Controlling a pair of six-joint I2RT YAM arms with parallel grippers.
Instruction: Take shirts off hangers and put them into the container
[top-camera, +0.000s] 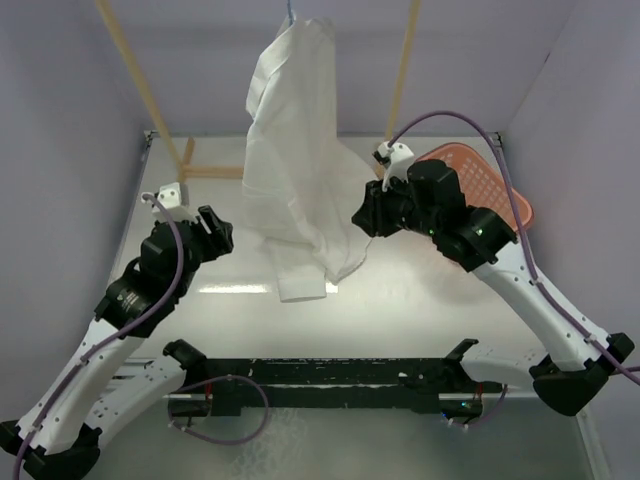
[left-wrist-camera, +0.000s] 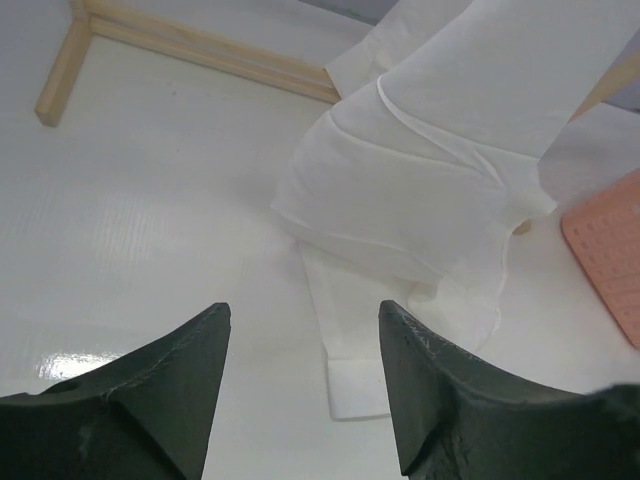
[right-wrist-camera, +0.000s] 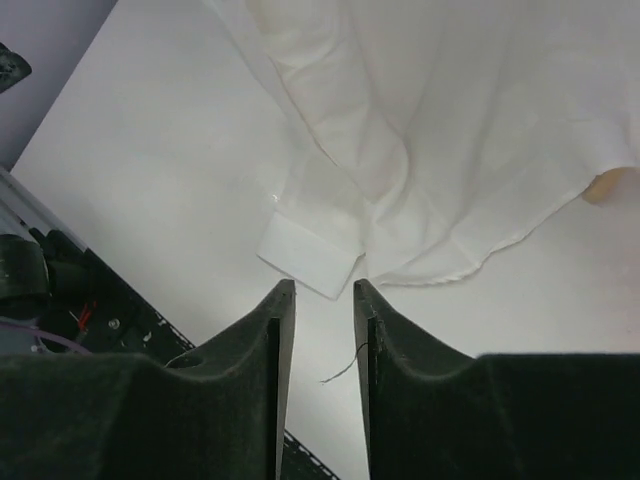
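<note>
Left pincer (left-wrist-camera: 303, 315): fingers well apart, nothing between them. It hangs over the left half of the surface (top-camera: 420, 300), pointed toward the middle, clear of the cloth.

Right pincer (right-wrist-camera: 324, 290): fingers close together with a narrow slit between them. I see bare surface through the slit, so nothing is clamped. A thin stray thread lies just below the tips. This pincer sits right of the middle, just beside the shirt's right hem. I cannot tell from above whether it touches the cloth; my wrist view shows the tips short of it.

Shirt (top-camera: 300, 170): white, hanging from above the middle of the far edge, between the two tan rack poles (top-camera: 140, 80). Its lower part has collapsed onto the middle of the surface in loose folds. One sleeve runs out toward the near edge, and its cuff (right-wrist-camera: 310, 255) lies flat on the surface, just ahead of my right fingertips.

Hanger (top-camera: 291, 12): only a sliver of blue shows at the very top, above the collar. The rest is hidden inside the shirt.

Container (top-camera: 490, 175): orange-pink lattice basket at the far right corner of the surface, partly behind my right arm. It is near the shirt's hem but apart from it. I cannot see inside it.
</note>
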